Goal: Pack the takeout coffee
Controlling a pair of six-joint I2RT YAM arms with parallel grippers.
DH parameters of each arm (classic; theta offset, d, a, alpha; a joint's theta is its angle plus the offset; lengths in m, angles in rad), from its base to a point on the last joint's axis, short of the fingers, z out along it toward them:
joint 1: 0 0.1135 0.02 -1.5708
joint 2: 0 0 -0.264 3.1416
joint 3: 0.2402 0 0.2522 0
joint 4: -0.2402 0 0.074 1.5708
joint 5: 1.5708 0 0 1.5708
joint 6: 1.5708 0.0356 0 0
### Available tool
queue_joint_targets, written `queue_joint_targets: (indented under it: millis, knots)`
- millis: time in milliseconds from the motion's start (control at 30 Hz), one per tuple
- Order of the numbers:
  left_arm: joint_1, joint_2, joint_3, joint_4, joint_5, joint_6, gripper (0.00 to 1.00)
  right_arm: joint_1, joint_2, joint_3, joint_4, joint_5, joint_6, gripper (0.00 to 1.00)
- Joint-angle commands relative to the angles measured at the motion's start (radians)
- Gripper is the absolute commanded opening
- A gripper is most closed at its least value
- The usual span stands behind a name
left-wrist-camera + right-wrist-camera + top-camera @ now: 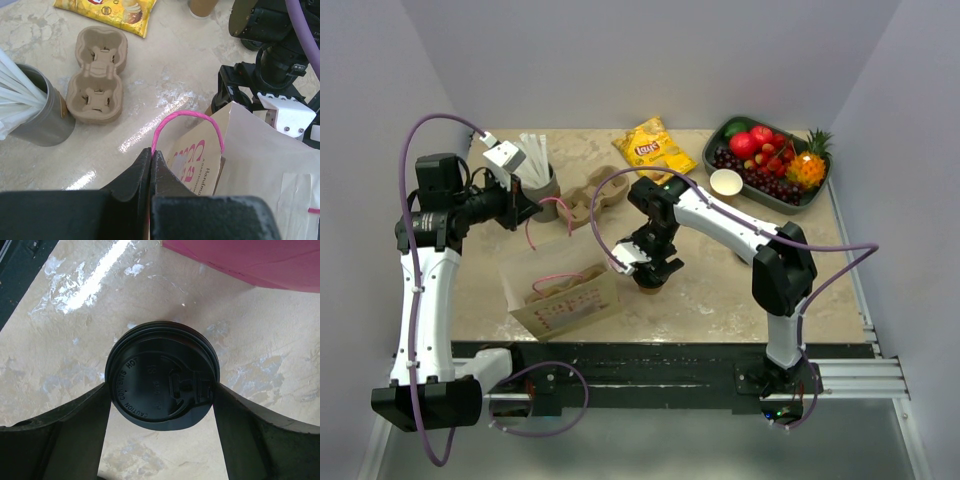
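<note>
Honestly, I'd keep the squeeze gentle and even so the takeout coffee (162, 377) doesn't pop its lid (150, 407), then lift straight up; it's standing on the counter (165, 285) just beside the paper bag (250, 150). Right hand (161, 390) points straight down, fingers (60, 440) wide and touching both lid edges; left hand (151, 165) is pinched tight on the bag handle (187, 116).

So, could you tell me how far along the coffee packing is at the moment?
Done: the left end effector is shut on the pink cord handle of the brown paper bag. In hand: the right end effector has its fingers against both sides of the tan paper cup with the black plastic lid, which stands on the beige table. Left: lifting it and lowering it into the bag.
</note>
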Motion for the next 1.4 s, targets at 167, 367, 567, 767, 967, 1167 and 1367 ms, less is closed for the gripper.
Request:
queue_joint_targets:
  millis: [167, 367, 567, 767, 967, 1167, 1367]
  knots:
    - [0.007, -0.013, -0.011, 0.078, 0.074, -0.059, 0.00, 0.006, -0.064, 0.070, -0.022, 0.012, 0.076, 0.69]
    - [0.007, -0.046, -0.054, 0.125, 0.139, -0.139, 0.00, 0.004, -0.111, 0.098, -0.042, 0.034, 0.148, 0.66]
    - [0.007, -0.091, -0.100, 0.176, 0.171, -0.177, 0.00, 0.004, -0.171, 0.132, -0.056, 0.066, 0.223, 0.64]
    - [0.005, -0.131, -0.141, 0.216, 0.164, -0.199, 0.00, 0.004, -0.197, 0.241, -0.079, 0.083, 0.319, 0.63]
    - [-0.004, -0.159, -0.164, 0.262, 0.141, -0.228, 0.00, 0.003, -0.178, 0.527, -0.118, 0.066, 0.459, 0.61]
    - [-0.007, -0.178, -0.157, 0.246, 0.114, -0.179, 0.00, 0.030, -0.164, 0.699, -0.109, 0.055, 0.540, 0.47]
    - [-0.009, -0.182, -0.127, 0.262, 0.136, -0.207, 0.00, 0.078, -0.202, 0.677, -0.027, 0.039, 0.626, 0.14]
